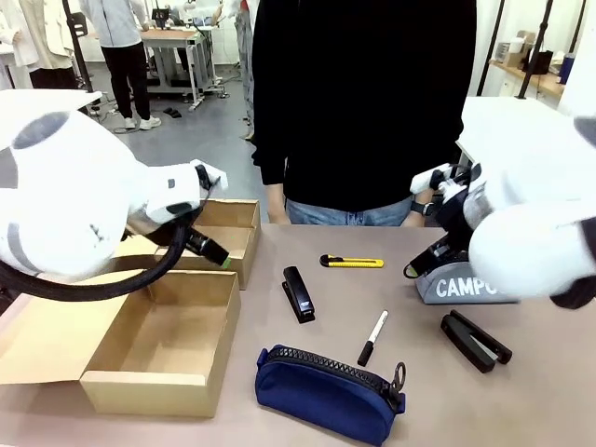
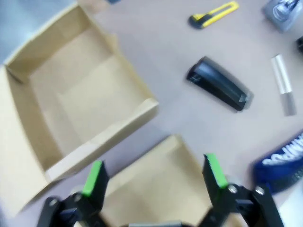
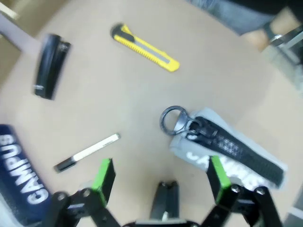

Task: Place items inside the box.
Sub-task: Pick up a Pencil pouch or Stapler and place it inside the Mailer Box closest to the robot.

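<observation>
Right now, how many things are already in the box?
None yet: the open brown cardboard box looks empty. Nothing is in hand; the left end effector hangs open above the cardboard, the right end effector open near the grey zip pouch. Left on the table: that pouch, navy zip pouch, two black staplers, yellow utility knife, white marker with black cap.

At the left of our table [image 1: 410, 312] we see a near box [image 1: 149, 391] with a far box [image 1: 233, 244] behind it. The middle stapler [image 1: 298, 294] lies right of them, with the knife [image 1: 352, 262] behind it and the marker [image 1: 373, 337] and near pouch [image 1: 326, 393] before it. At the right, the far pouch [image 1: 461, 285] lies behind the right stapler [image 1: 475, 341].
</observation>
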`<state>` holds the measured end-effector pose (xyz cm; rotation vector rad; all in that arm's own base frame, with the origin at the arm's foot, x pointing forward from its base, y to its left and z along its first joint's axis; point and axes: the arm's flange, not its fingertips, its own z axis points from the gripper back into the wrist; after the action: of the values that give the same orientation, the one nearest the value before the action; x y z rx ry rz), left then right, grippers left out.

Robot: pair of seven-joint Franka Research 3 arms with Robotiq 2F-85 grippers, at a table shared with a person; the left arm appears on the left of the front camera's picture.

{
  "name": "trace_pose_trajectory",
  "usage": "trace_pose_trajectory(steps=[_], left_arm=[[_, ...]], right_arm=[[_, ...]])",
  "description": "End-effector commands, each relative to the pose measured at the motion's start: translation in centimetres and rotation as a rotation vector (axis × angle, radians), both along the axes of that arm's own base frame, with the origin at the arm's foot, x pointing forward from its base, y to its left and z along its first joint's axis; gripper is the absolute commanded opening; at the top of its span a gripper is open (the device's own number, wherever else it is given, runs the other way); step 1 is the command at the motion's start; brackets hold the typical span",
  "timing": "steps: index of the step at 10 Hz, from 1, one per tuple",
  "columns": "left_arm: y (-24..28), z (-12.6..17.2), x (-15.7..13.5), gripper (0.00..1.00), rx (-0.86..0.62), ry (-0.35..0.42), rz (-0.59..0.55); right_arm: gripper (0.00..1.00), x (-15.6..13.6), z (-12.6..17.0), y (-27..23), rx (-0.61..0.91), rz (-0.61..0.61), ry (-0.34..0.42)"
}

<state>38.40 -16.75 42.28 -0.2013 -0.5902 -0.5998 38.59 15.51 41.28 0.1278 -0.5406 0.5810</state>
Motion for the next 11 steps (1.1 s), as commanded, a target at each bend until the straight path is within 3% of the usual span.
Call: trace_pose_trajectory(steps=[1,2,4,5,6,8,9,11], left_arm=[[4.6,7.8,-4.4,1.00,-0.202,0.091,0.022],[6.4,10.1,-6.3,1.00,-0.303,0.147,-0.035],[12.0,11.0,-7.1,1.00,-0.480,0.254,-0.145],[16.5,11.8,-6.9,1.00,-0.592,0.264,-0.099],[22.5,11.0,-6.3,1.00,-0.792,0.264,-0.016],[30.0,6.3,-7.4,1.00,-1.059,0.252,0.185],[32.6,4.5,-8.7,1.00,-1.211,0.218,0.290],[34.5,3.1,-10.5,1.00,-1.322,0.156,0.421]], right_arm=[[1.00,-3.2,9.2,-6.0,0.230,-0.105,0.078],[1.00,-4.8,11.9,-9.3,0.378,-0.099,0.179],[1.00,-6.4,13.0,-18.7,0.686,-0.116,0.264],[1.00,-7.7,12.3,-23.3,0.840,-0.126,0.256],[1.00,-9.0,10.7,-28.7,1.032,-0.186,0.232],[1.00,-10.8,7.4,-35.9,1.251,-0.283,0.186],[1.00,-11.6,6.3,-37.7,1.297,-0.349,0.160],[1.00,-11.8,4.5,-38.8,1.337,-0.430,0.156]])
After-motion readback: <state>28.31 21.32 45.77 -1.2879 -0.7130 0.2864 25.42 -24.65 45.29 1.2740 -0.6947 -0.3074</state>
